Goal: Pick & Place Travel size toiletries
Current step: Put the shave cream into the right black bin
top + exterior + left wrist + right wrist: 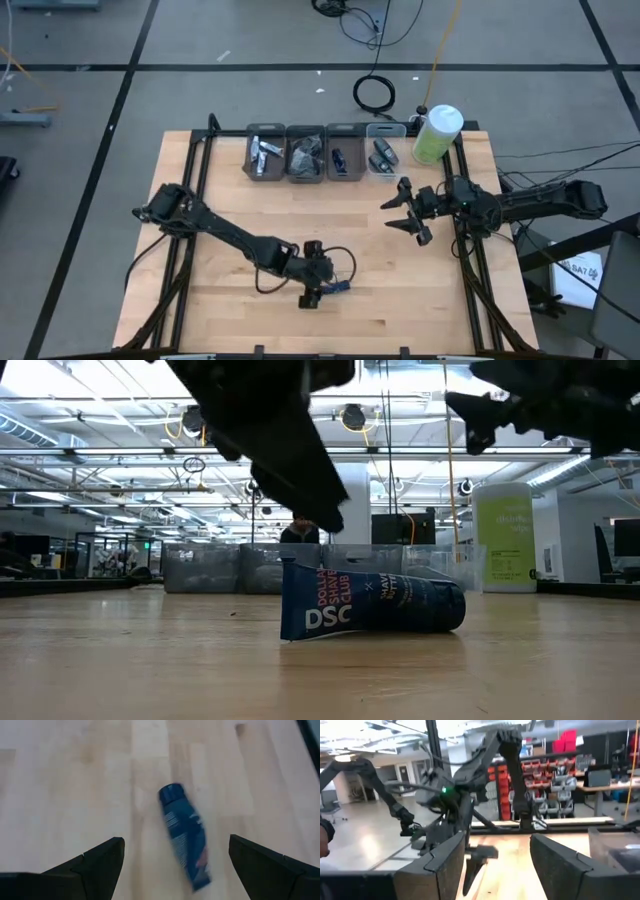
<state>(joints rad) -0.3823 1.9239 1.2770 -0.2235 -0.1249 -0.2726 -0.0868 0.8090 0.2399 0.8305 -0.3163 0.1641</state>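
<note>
A small dark blue tube (370, 605) with white lettering lies on its side on the wooden table, near the near edge (338, 288). My left gripper (314, 284) hovers just above it, open. In the left wrist view the tube (184, 836) lies on the table between and beyond the two spread fingers (176, 865), which do not touch it. In the low view the left gripper (300, 470) hangs clear above the tube. My right gripper (405, 210) is open in the air over the right half of the table, in front of the bins (497, 857).
A row of small clear bins (325, 153) holding other small toiletries stands at the far edge. A big green bottle with a white cap (437, 133) stands to their right. A black cable (340, 262) loops beside the left gripper. Bare wood lies between the arms.
</note>
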